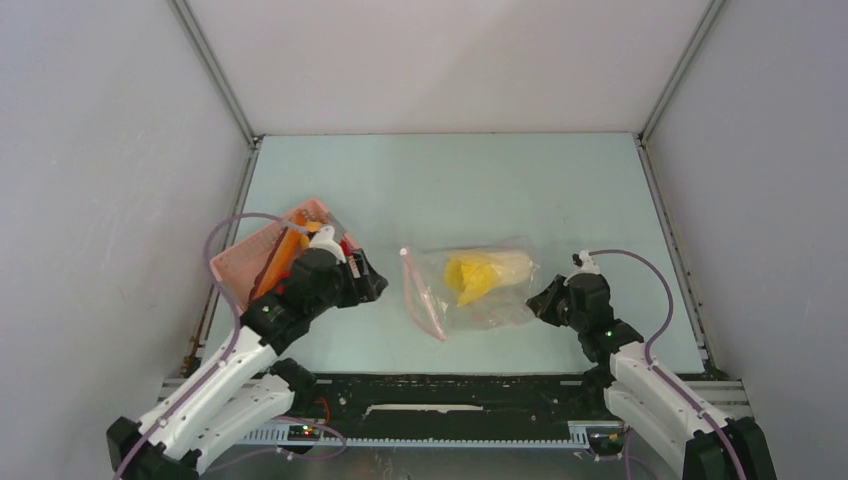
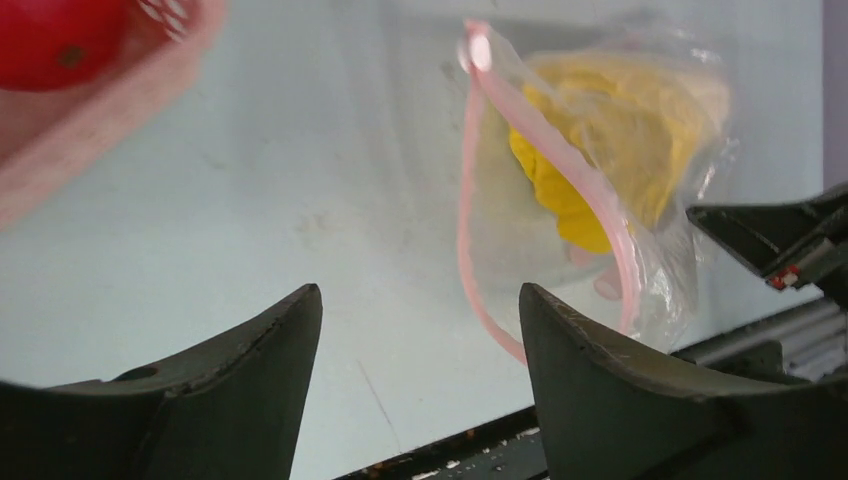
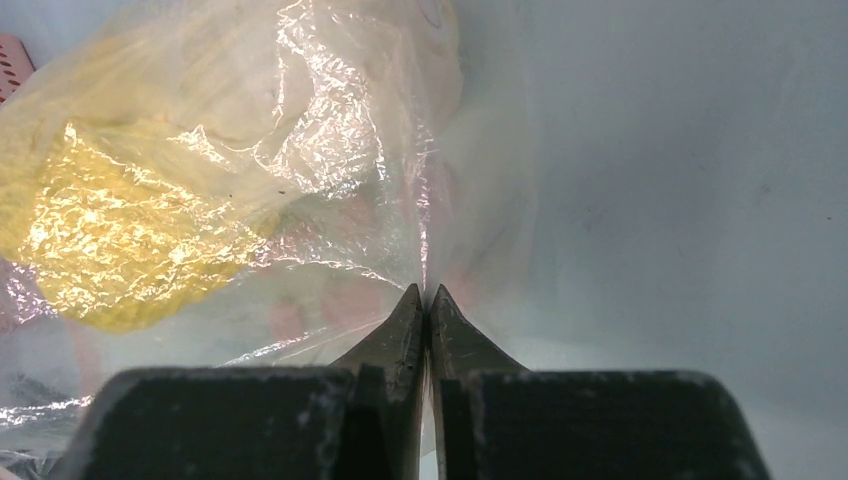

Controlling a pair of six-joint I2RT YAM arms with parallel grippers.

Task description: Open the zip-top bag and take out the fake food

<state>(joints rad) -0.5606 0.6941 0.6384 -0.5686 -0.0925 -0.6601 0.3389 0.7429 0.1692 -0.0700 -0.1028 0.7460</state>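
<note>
The clear zip-top bag [image 1: 470, 285] lies mid-table, its pink zip strip [image 1: 420, 295] open on the left side. A large yellow fake food piece [image 1: 472, 274] is still inside; it also shows in the left wrist view [image 2: 590, 150] and the right wrist view [image 3: 120, 240]. My right gripper [image 1: 540, 300] is shut on the bag's right edge [image 3: 425, 250]. My left gripper [image 1: 365, 285] is open and empty, left of the bag's mouth [image 2: 480, 250]. A red round fruit [image 2: 50, 40] and an orange stick [image 1: 283, 255] lie in the pink basket [image 1: 255, 255].
The pink slatted basket stands at the left, partly under my left arm. Grey walls close in the table on three sides. A black rail [image 1: 450, 395] runs along the near edge.
</note>
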